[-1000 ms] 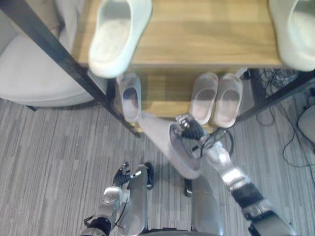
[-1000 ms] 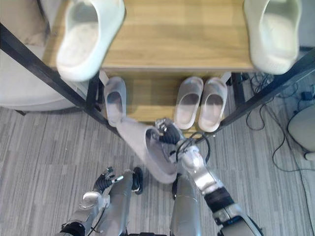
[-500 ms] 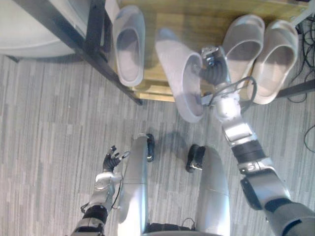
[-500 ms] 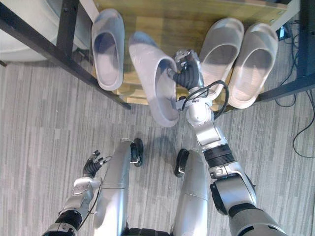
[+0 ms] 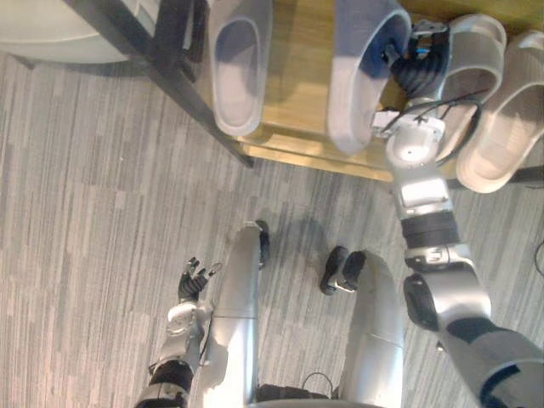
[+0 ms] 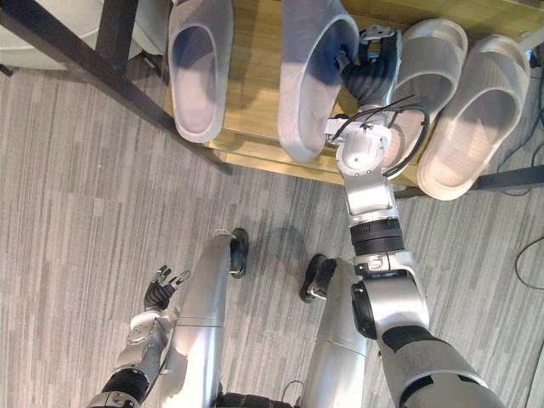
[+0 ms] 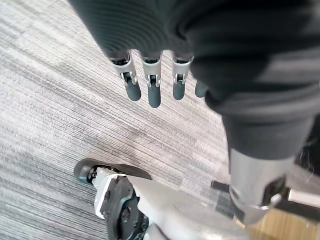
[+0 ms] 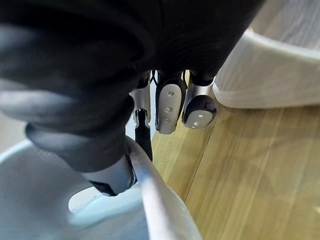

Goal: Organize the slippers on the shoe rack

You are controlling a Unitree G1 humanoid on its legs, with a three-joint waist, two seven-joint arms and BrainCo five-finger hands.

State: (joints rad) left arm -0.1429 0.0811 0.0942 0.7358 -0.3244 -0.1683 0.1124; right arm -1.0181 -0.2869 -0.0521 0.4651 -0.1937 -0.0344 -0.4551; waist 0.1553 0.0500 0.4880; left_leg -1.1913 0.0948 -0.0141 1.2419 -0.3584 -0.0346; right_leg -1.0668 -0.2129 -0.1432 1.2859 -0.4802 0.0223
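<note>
At 12 o'clock the right hand [image 6: 371,75] pinches a grey slipper [image 6: 308,85] by its wall at the wooden shelf [image 6: 255,68]; at 7 o'clock the left hand [image 6: 157,291] hangs loosely open.

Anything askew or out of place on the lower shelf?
The two pale foam slippers beside the right hand lie slanted across the wooden shelf. The grey foam slipper pinched in that hand and its grey mate point nearly straight in.

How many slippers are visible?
4: a left slipper on the shelf; a middle slipper held by the right hand; a third slipper and a fourth slipper further right. Others may be hidden.
</note>
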